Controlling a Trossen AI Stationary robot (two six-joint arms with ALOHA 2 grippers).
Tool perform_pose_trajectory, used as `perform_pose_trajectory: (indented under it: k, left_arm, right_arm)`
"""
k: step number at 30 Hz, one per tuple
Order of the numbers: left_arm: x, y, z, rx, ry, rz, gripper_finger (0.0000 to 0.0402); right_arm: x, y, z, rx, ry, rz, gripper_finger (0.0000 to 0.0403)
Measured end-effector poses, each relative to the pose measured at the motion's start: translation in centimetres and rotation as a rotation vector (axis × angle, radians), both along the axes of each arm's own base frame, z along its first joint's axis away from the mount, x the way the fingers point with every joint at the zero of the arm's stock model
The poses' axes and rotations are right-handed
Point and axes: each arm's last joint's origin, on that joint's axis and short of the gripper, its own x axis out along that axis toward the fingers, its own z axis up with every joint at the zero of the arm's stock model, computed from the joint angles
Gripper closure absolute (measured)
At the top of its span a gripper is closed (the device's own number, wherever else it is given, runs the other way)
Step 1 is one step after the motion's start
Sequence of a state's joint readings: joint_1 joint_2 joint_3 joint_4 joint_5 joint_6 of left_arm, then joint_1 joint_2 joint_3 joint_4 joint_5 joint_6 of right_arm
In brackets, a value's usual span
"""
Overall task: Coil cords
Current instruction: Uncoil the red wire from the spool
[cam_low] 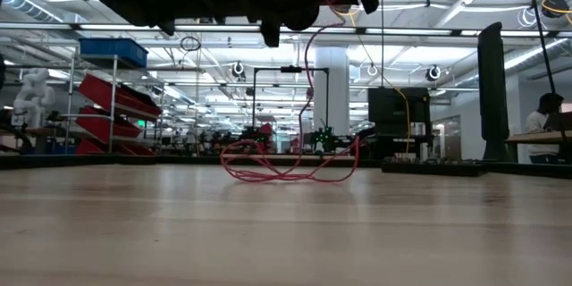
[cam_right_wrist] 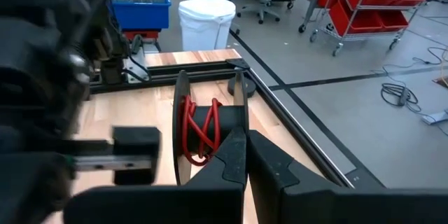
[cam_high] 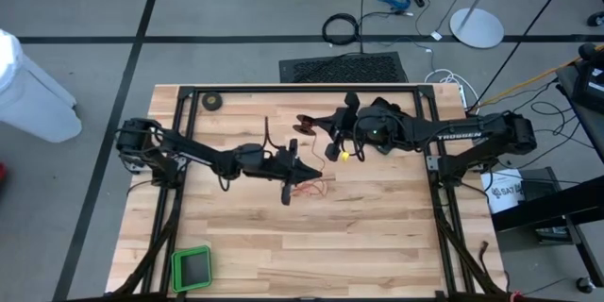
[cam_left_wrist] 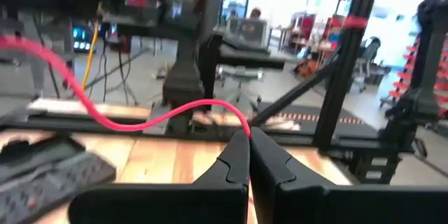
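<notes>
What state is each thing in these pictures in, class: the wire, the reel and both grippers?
Red wire: partly loose in a tangle on the table, one strand rising to the arms above.
Reel: a few red turns wound on, held at the right gripper.
Left gripper: shut on the red wire.
Right gripper: shut on the reel's rim.
</notes>
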State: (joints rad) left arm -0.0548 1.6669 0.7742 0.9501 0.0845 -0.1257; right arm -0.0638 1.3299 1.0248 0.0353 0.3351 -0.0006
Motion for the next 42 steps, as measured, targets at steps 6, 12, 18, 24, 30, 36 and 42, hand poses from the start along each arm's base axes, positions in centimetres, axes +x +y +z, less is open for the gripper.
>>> perform_pose_trajectory:
  k: [6, 12, 18, 24, 30, 36, 42]
  left_arm:
    - [0.0, 0.4, -0.5, 0.003, 0.053, 0.019, 0.0402]
    - [0.0, 0.7, -1.2, 0.007, 0.122, 0.025, 0.0402]
    - [-0.2, 1.6, -2.2, 0.01, 0.239, 0.051, 0.0402]
    - [-0.8, 2.1, -2.2, 0.01, 0.327, 0.063, 0.0397]
    - [-2.4, 2.8, -1.3, 0.005, 0.459, 0.113, 0.0358]
    - [-5.4, 3.4, 1.0, 0.028, 0.559, 0.228, 0.0324]
    - [-9.0, 3.5, 4.2, 0.055, 0.551, 0.31, 0.0311]
  right_arm:
    - [-0.4, 0.0, 0.5, 0.006, -0.021, -0.002, 0.0403]
    - [-0.8, 0.1, 0.9, 0.006, -0.036, -0.001, 0.0403]
    - [-1.5, 0.2, 1.7, 0.01, -0.058, 0.025, 0.0403]
    - [-2.3, 0.6, 2.2, 0.007, -0.056, 0.042, 0.0403]
    - [-3.6, 0.9, 3.0, 0.006, -0.052, 0.049, 0.0403]
    - [-4.7, 1.5, 3.4, -0.021, -0.015, 0.078, 0.0403]
    - [-4.7, 2.3, 3.0, -0.13, 0.065, 0.137, 0.0403]
